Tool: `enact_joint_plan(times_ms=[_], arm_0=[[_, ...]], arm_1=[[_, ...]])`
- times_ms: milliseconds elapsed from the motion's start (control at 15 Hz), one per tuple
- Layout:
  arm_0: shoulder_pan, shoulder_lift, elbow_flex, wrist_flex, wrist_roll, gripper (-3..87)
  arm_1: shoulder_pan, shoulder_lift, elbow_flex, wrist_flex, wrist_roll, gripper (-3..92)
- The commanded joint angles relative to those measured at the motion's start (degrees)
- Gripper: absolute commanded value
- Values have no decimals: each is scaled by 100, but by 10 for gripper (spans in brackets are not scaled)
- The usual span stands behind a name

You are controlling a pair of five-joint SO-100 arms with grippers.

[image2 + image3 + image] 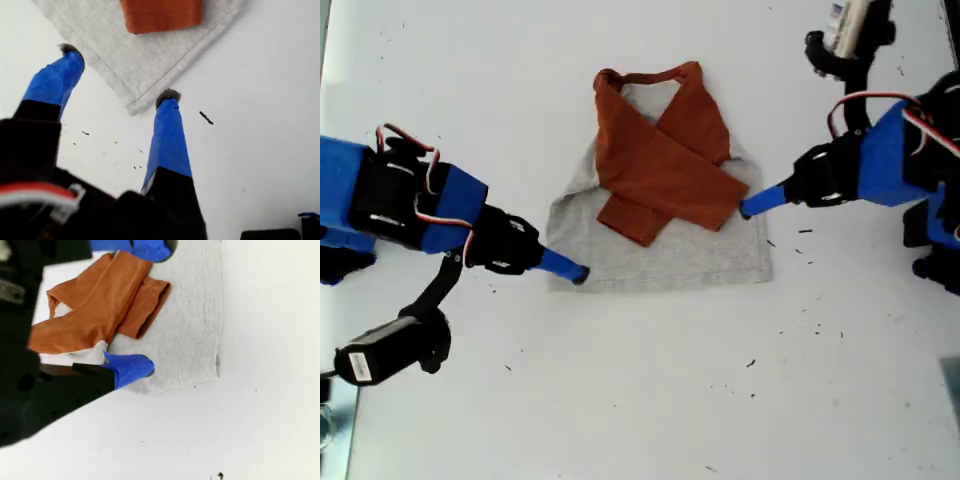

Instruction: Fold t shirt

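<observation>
The t shirt [665, 250] lies flat on the white table, its grey body spread out and both rust-orange sleeves [660, 165] crossed over the chest. My first gripper [578, 273] reaches in from the exterior view's left to the hem corner nearest it. It is open, and in the first wrist view its gripper [118, 72] straddles that grey corner [135, 102], one fingertip [167, 96] beside the hem. My second gripper [748, 208] comes from the exterior view's right to the shirt's side edge by a sleeve cuff. It is open too [152, 307], fingers wide apart over the t shirt [190, 330].
Small dark specks [752, 363] dot the white table [650, 400] in front of the shirt. A black camera module [390, 345] hangs off the arm at the exterior view's left. Part of another device [850, 30] shows at that view's top right.
</observation>
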Motion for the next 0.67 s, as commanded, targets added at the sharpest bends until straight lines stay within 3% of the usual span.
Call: enact_joint_plan(times_ms=[0,133,600], arm_0=[[18,88,-299,-79,-62,316],[44,9,-202,-70,-44,320],[-158,-1696,-97,-703,-141,327]], arm_1=[[70,571,185,-158,-149,325],[-158,246,176,114,-18,400],[-1020,-2531,-246,-668,1178,338]])
